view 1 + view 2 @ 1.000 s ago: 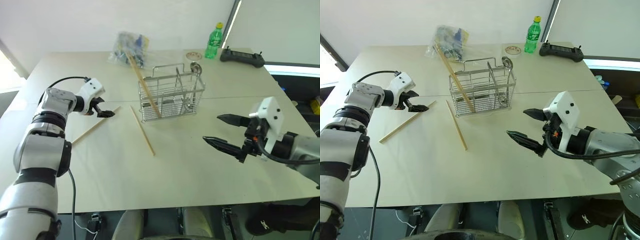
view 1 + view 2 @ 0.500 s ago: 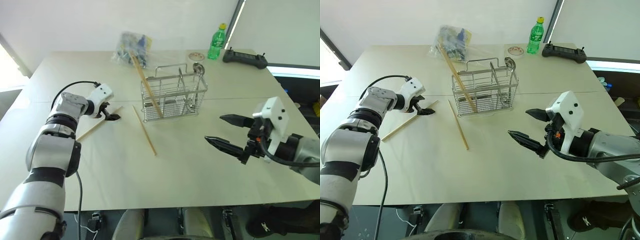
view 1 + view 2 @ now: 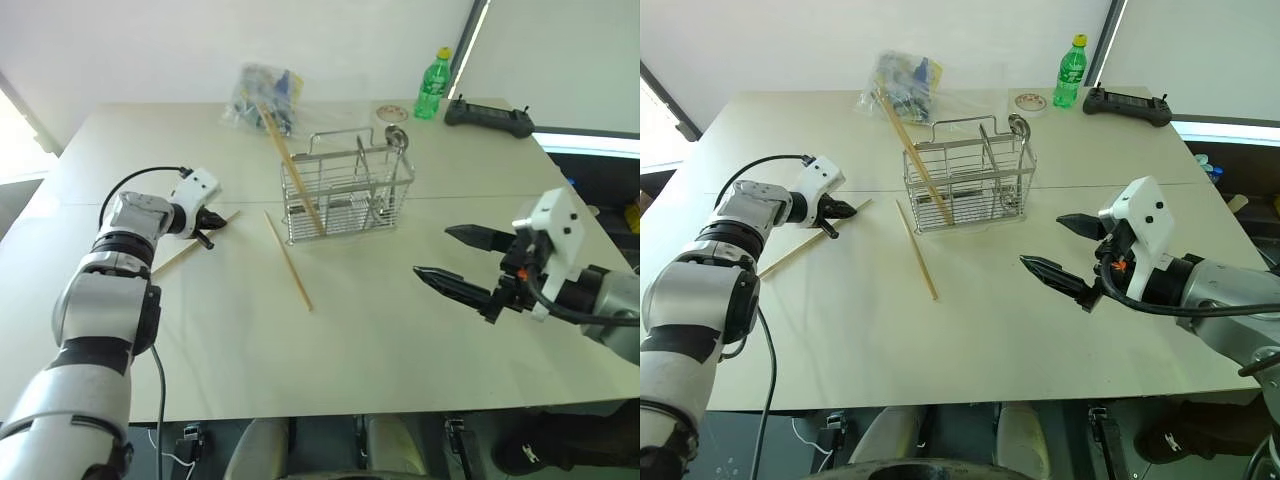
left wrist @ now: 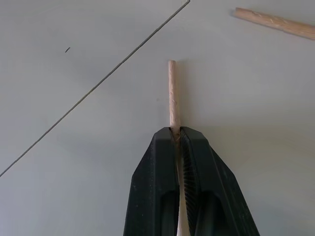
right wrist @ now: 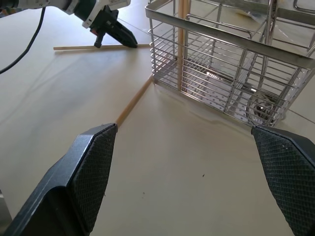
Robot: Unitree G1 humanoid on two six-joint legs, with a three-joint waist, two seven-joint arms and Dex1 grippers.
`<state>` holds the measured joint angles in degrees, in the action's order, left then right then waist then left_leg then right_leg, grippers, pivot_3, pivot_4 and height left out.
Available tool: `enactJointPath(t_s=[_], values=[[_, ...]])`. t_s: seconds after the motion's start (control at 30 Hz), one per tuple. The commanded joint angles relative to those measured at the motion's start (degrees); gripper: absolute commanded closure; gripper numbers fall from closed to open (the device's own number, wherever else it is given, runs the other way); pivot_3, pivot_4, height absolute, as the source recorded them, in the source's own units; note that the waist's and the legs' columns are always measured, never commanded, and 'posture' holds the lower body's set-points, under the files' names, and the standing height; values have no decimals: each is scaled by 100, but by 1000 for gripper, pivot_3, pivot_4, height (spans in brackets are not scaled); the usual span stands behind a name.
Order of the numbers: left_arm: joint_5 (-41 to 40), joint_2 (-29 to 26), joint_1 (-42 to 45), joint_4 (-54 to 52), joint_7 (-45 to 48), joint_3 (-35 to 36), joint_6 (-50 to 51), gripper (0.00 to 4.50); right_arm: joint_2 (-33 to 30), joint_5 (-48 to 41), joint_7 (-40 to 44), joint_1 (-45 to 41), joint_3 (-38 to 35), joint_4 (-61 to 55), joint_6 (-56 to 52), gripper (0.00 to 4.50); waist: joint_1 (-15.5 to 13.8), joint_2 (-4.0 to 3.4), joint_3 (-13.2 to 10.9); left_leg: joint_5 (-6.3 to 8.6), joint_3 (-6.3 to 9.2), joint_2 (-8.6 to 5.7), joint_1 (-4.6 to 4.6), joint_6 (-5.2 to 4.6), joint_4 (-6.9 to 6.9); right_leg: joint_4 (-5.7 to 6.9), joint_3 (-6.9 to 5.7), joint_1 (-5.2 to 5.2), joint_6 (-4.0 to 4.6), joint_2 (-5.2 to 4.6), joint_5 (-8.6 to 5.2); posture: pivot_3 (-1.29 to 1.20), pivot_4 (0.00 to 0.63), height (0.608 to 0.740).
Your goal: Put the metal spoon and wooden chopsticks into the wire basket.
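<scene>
Wire basket (image 3: 349, 192) holds 2 chopsticks (image 3: 294, 174) and spoon (image 3: 393, 158); left end effector (image 3: 211, 219) pinches another chopstick (image 3: 186, 254); right end effector (image 3: 455, 263) spread.

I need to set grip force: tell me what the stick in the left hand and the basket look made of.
Chopstick in the left hand: pale tan, matte, with faint grain, so likely bare wood. Wire basket: thin shiny silver rods in a grid, likely plated or stainless steel; which one cannot be told.
</scene>
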<state>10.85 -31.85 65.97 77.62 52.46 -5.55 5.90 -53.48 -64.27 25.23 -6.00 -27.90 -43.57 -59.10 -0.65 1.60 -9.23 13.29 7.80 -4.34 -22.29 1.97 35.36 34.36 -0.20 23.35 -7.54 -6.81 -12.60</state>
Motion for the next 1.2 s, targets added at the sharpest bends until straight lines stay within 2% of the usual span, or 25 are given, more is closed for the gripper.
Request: enactJointPath(t_s=[0.03, 0.2, 0.43, 0.67, 0.77, 1.0, 1.2], values=[[-54, -55, 120, -51, 21, 152, 0, 4469, -112, -11, 27, -52, -63, 5, 171, 0, -1, 0, 0, 0, 0, 0, -1, 0, 0, 0, 0, 0, 0, 0, 0, 0, 150, 713], [-322, -138, 312, -86, -71, 486, 116, 4469, -177, 99, 161, 33, 25, 27, 254, 0, -1, 1, -1, 0, 0, 0, -1, 0, 0, -1, 0, 0, 0, 0, 0, 0, 150, 713], [-1357, -342, 1080, -399, -161, 1654, 280, 4469, -287, 160, 414, 182, 9, 35, 328, 0, -1, 8, -4, 0, 1, 0, -4, 0, 2, -2, -2, 1, -1, 0, 0, 0, 150, 713], [-2595, -464, 1779, -1129, -1300, 2944, 340, 4469, -261, 253, 486, 81, 206, 139, 404, 0, 30, 5, -3, 0, 0, 0, 0, 1, 0, -2, -1, 1, -2, -1, 0, 0, 150, 713], [-3276, -304, 1907, -1930, -1813, 3499, 495, 4469, -226, 252, 474, -66, 377, 187, 428, 0, 42, 7, -3, 0, 2, 3, 1, 1, -1, -1, -1, 2, -2, -1, 0, 0, 150, 713], [-4006, 611, 1240, -4741, -2510, 3276, 1400, 4469, -212, 322, 497, -219, 543, 298, 483, 0, -17, 8, -3, -2, 7, -3, -3, 4, 8, -6, 1, -8, -9, -3, 7, 0, 150, 713], [-4243, 1159, 824, -5830, -2877, 2953, 1785, 4469, -172, 331, 439, -313, 641, 332, 513, 0, -5, 8, -2, -2, 7, -2, -2, 4, 26, -4, 1, -14, -5, 2, 12, 0, 150, 713]])
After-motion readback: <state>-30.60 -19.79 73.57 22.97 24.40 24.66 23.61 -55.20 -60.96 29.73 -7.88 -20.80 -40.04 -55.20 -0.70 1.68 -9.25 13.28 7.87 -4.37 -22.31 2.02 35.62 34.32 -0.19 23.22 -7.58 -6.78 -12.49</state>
